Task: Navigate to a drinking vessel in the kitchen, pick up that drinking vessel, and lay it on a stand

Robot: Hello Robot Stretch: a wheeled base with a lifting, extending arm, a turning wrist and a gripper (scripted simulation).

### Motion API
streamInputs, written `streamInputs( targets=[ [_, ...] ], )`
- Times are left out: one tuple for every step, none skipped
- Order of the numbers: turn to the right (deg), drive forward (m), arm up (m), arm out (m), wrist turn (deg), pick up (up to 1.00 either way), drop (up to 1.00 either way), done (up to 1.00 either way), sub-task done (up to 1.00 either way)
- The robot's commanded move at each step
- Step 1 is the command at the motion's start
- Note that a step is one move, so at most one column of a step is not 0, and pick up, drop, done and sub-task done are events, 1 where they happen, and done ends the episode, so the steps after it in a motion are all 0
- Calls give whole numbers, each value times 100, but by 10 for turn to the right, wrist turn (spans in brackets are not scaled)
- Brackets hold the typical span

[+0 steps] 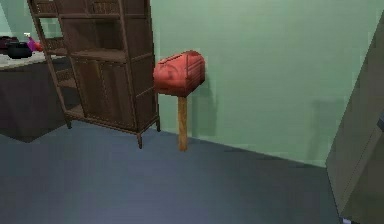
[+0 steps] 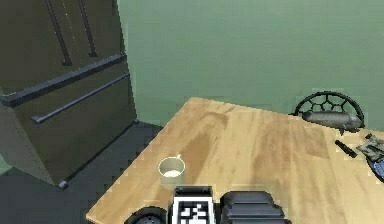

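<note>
Gripper (image 2: pixel 150 217): at 6 o'clock in the arm side view, a dark body right of a white marked square (image 2: pixel 195 212). A cup stands on the table just beyond it, so I cannot tell whether it grasps anything.
Cup (image 2: pixel 174 170): pale and upright on the table, near its left edge, at 11 o'clock from the marked square.
Table (image 2: pixel 260 140): light wood, running from 6 to 3 o'clock.
Small dark things (image 2: pixel 365 148): at 3 o'clock on the tabletop, too small to name.
Chair (image 2: pixel 328 103): dark with a round back, at 2 o'clock behind the table's far edge.
Fridge (image 2: pixel 60 90): dark, at 9 to 10 o'clock, apart from the table.
Mailbox (image 1: pixel 180 72): red, on a wooden post (image 1: pixel 183 125), at the forward view's centre by the green wall.
Shelf unit (image 1: pixel 100 60): dark wood, at 10 o'clock, just beside the mailbox.
Counter (image 1: pixel 25 95): at 9 o'clock.
</note>
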Motion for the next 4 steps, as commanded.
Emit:
streamInputs(
  targets=[
    [0,0,0,20,0,0,0,0,0],
    [0,0,0,0,450,0,0,0,0],
    [0,0,0,0,450,0,0,0,0],
    [0,0,0,0,450,0,0,0,0]
  ],
)
